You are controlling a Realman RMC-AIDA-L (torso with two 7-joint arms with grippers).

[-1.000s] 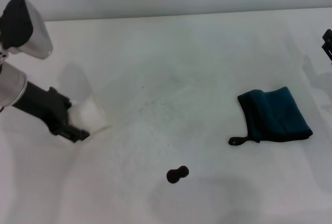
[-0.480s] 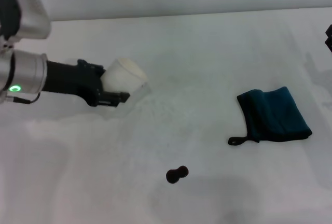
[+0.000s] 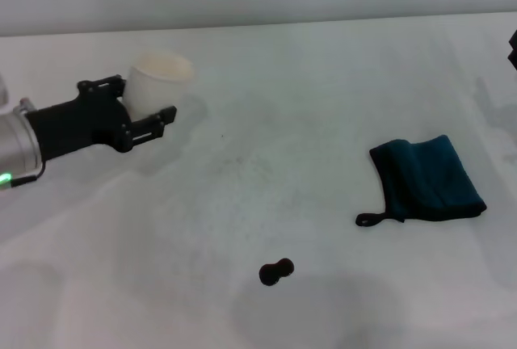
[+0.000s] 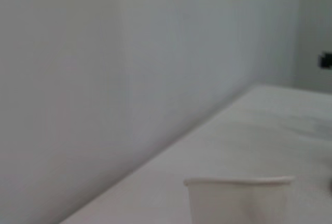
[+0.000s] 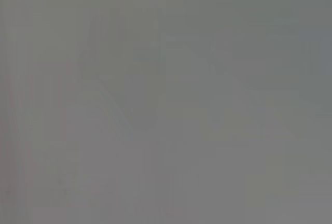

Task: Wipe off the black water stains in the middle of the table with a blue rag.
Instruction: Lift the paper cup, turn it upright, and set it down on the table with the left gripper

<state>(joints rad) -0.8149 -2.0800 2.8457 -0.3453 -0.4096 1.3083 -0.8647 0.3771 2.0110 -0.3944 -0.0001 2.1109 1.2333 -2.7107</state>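
The left gripper [image 3: 139, 107] sat at upper left of the head view, its black fingers closed around a white paper cup [image 3: 158, 81] that stood upright with its rim uppermost. The left wrist view showed the same cup's rim [image 4: 237, 181] before a plain wall. The blue rag [image 3: 428, 178] lay folded at centre right on the table [image 3: 307, 90], its black loop [image 3: 369, 220] pointing toward lower left. The black water stains [image 3: 276, 271] — one small two-lobed blot — sat at lower centre, well apart from both rag and cup. The right gripper [image 3: 513, 46] was only a dark sliver at the right edge; its finger state could not be told.
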